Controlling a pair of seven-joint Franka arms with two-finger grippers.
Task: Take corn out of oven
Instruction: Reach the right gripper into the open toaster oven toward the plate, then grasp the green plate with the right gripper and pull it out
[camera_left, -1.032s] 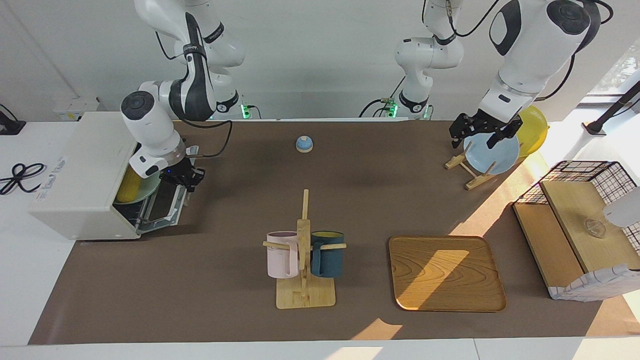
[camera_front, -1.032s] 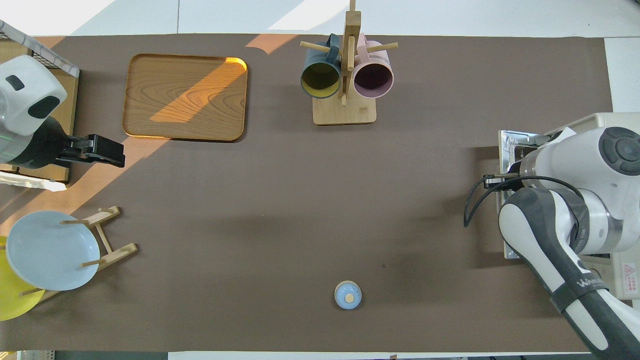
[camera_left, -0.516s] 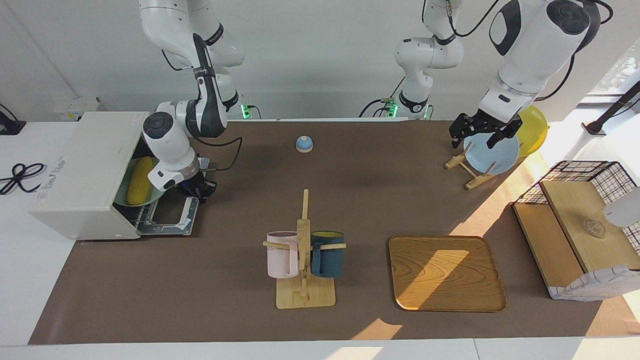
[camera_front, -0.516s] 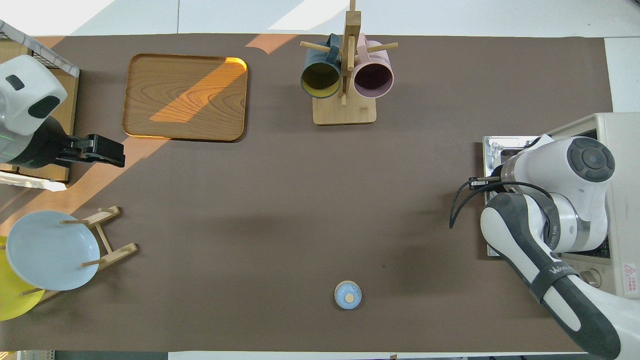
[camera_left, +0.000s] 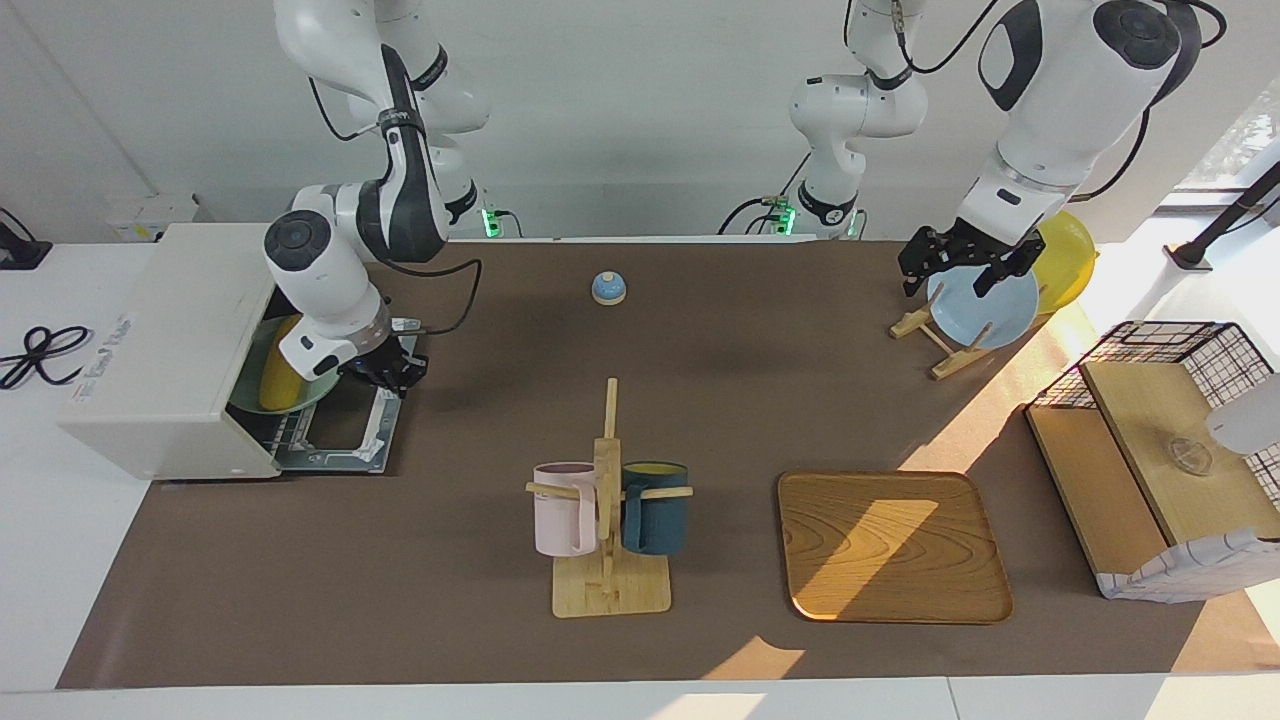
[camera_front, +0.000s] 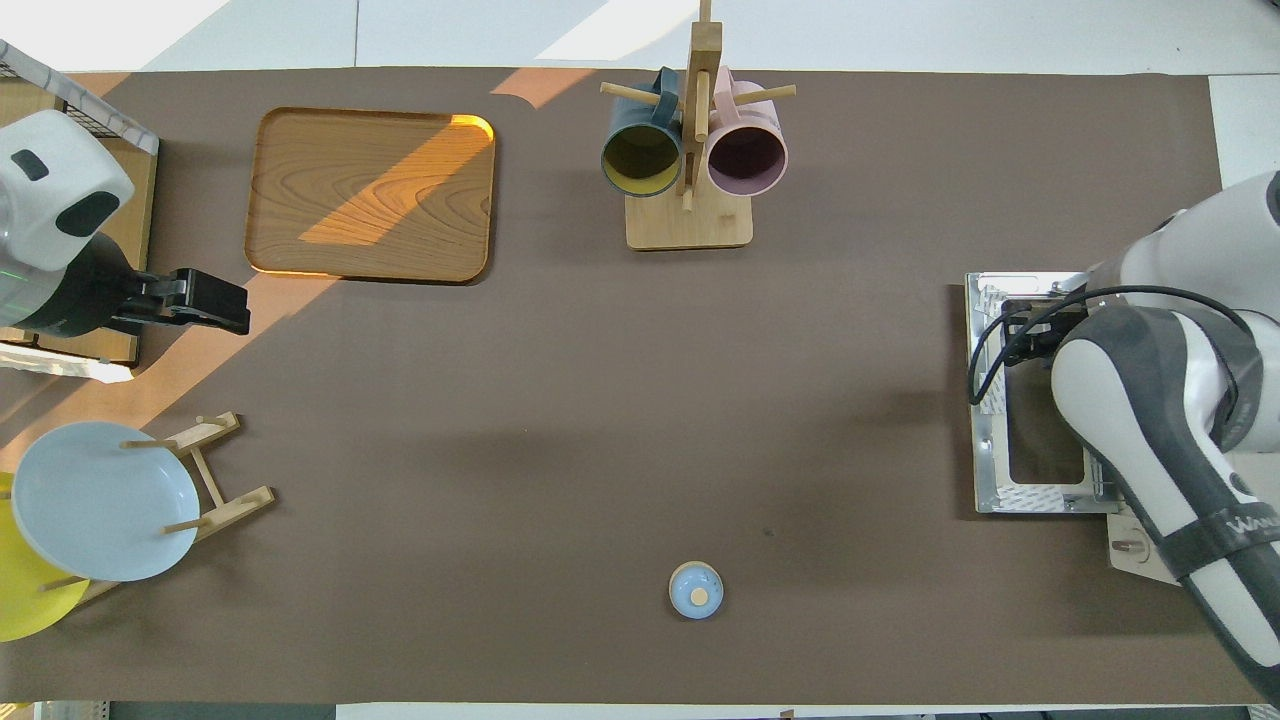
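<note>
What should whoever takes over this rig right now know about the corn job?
Right end effector: over the oven's lowered door, holding nothing; its opening can't be read.
Left end effector: open, empty, waiting over the table between the wooden tray and the plate rack.
Corn: lying on a pale green plate on the rack inside the oven, at the right arm's end of the table.
Done: oven door is open and flat.
Left: reach in with the right arm, grasp the corn, lift it out and set it down on the table.
</note>
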